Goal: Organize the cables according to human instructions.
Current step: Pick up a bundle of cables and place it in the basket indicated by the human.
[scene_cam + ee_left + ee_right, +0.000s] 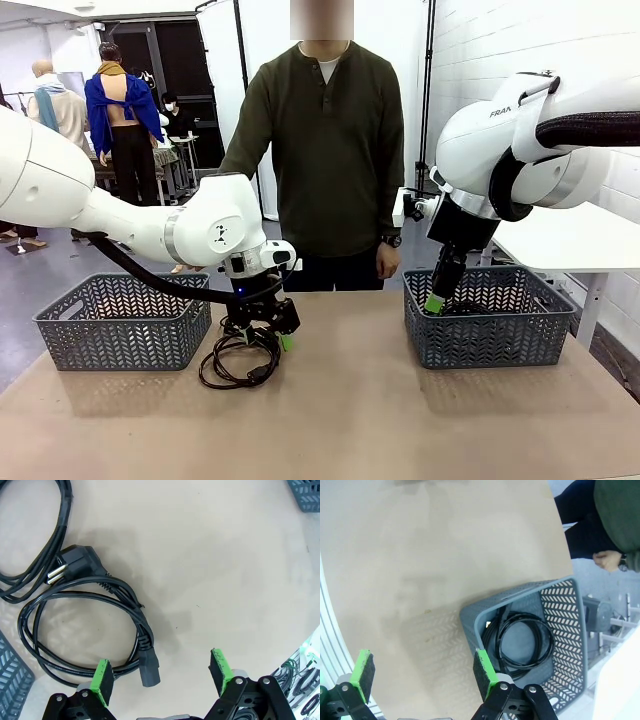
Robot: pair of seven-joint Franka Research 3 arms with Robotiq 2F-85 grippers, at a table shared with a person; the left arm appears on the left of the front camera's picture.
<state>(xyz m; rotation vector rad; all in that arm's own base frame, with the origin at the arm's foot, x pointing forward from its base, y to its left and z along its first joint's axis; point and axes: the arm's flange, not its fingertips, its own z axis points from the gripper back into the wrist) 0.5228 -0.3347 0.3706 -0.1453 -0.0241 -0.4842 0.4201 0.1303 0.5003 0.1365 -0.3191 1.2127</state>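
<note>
Overhead, basket [562,610] holds coiled cable [548,645].

cable [65,507]: loop cut by pic edge | basket [10,680]: mostly cropped

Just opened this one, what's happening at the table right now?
The left gripper, jaws open, hangs low over loose cords on the table beside the left basket. The right gripper, jaws also open, hangs over the edge of the right basket, which holds a coiled cord. The person stands at the far side.
</note>
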